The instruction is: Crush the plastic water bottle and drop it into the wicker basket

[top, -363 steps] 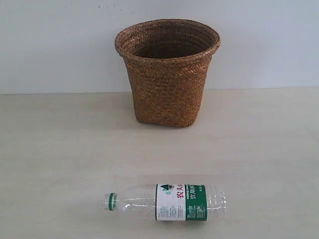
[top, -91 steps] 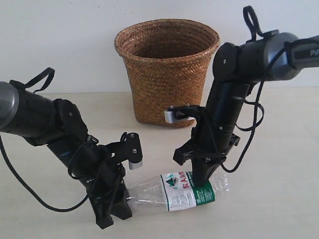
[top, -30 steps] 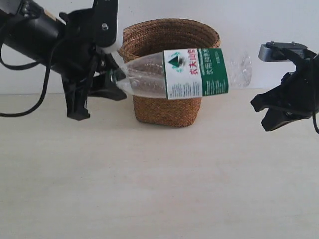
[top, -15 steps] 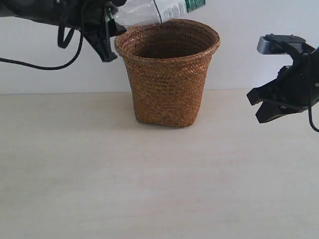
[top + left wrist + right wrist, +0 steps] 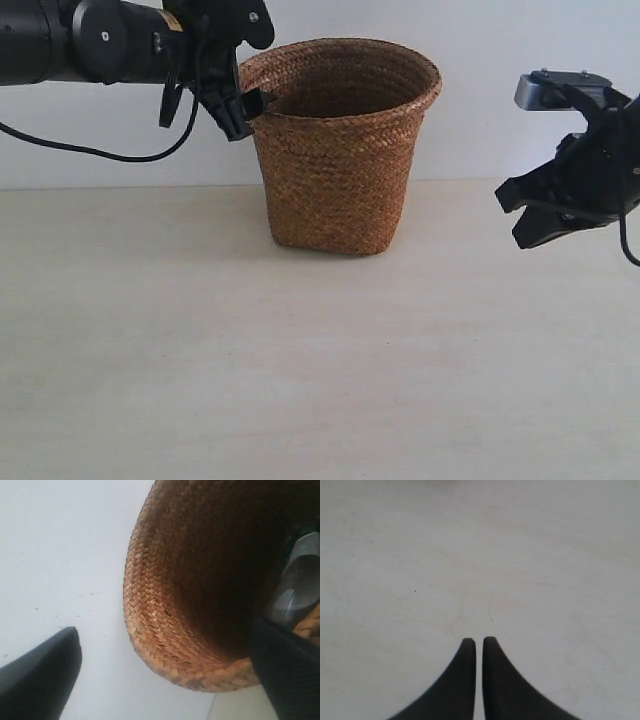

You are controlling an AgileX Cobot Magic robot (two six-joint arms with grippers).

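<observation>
My left gripper (image 5: 243, 103), fingers spread wide and empty, at the wicker basket (image 5: 340, 160) rim. My right gripper (image 5: 474, 641), fingers almost touching and empty, above the table (image 5: 300, 380), well apart from the basket.

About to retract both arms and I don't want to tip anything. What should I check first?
1. Left gripper open and empty: ok.
2. Bottle inside basket: ok, a clear shape shows within its wall.
3. Bottle crushed: cannot tell.
4. Basket upright: ok.
5. Left gripper apart from basket: cannot tell, it is very close.
6. Right gripper shut, empty, away from basket: ok.
</observation>
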